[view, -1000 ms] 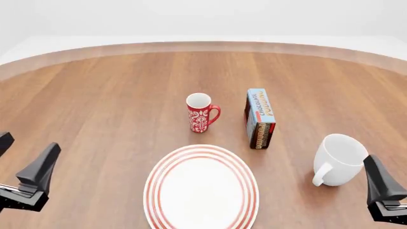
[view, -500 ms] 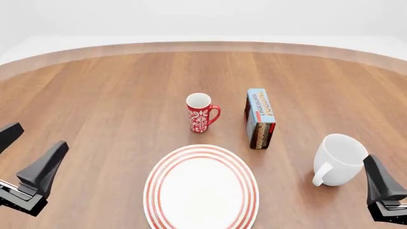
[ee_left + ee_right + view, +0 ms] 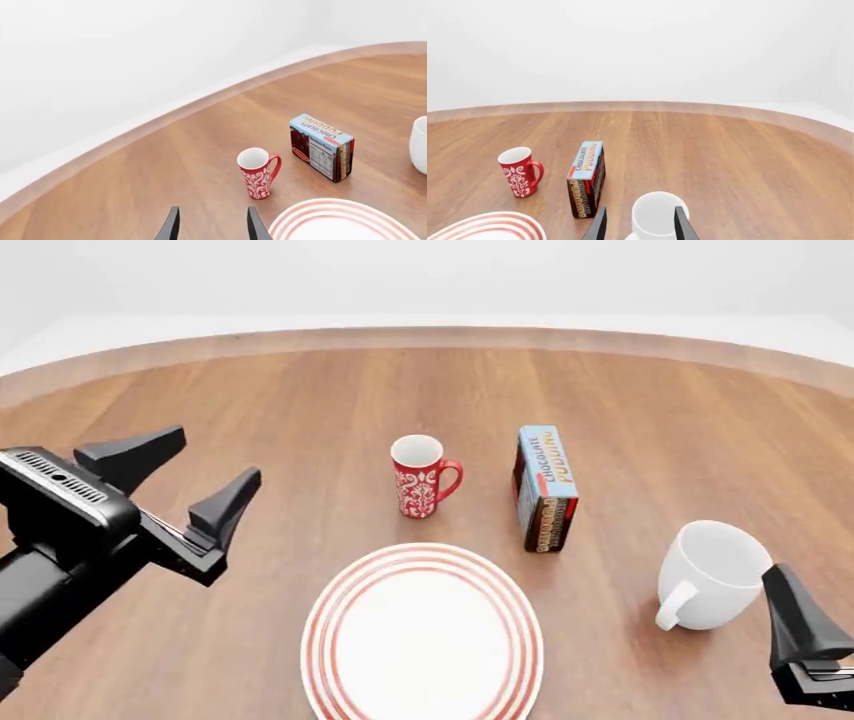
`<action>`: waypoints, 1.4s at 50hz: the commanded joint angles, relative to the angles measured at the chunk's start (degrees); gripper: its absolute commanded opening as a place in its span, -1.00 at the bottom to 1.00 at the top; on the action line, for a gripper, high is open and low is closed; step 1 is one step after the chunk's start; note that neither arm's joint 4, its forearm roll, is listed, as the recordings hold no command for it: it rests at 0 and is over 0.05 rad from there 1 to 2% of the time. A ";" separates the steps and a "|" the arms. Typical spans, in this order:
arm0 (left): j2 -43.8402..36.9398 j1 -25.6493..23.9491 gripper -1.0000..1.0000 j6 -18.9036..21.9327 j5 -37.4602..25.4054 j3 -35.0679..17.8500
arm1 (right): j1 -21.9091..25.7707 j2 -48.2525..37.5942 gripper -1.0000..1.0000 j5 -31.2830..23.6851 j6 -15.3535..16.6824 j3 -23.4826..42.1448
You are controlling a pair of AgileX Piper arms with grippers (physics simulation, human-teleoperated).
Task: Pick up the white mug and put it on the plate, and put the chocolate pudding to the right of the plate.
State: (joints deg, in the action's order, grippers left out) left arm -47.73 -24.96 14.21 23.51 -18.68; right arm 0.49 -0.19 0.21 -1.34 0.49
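The white mug [image 3: 714,570] stands upright at the right front of the table, its handle toward the near side. My right gripper [image 3: 640,210] is open just to the near right of it, and the mug [image 3: 654,216] shows between the finger tips; only one finger [image 3: 798,625] is seen in the front view. The plate [image 3: 422,640] lies empty at the front centre. The chocolate pudding [image 3: 547,485] stands on edge behind the plate's right side. My left gripper [image 3: 218,454] hangs open and empty above the table, left of the plate.
A red floral mug [image 3: 420,478] stands behind the plate, left of the pudding box. The table's curved far edge [image 3: 427,337] runs across the back.
My left arm has risen from the bottom-left corner and swung forward and right toward the table's middle. The right arm and all objects have stayed put.
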 commanded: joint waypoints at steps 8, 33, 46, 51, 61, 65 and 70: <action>-14.25 -6.26 1.00 -0.41 6.63 -5.79 | 0.02 0.01 1.00 0.00 -0.02 0.00; -25.93 -15.47 1.00 1.19 6.24 -15.26 | 0.02 0.00 1.00 -0.01 0.00 0.00; -31.27 -20.65 1.00 0.94 6.01 -19.01 | 0.03 0.01 1.00 0.01 -0.01 0.00; -32.67 -22.19 1.00 0.61 6.00 -20.04 | 0.03 0.01 1.00 0.00 0.01 0.00; -34.80 -25.07 1.00 -1.23 6.21 -21.80 | 0.04 0.01 1.00 0.00 0.00 0.00; -35.90 -26.48 1.00 -1.68 5.85 -22.94 | 0.01 0.01 1.00 0.00 -0.02 0.00; -37.13 -27.74 1.00 -2.06 5.84 -24.07 | 0.00 0.01 1.00 0.00 -0.01 0.00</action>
State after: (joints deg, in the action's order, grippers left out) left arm -82.44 -49.94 13.10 29.52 -40.59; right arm 0.51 -0.18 0.21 -1.35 0.49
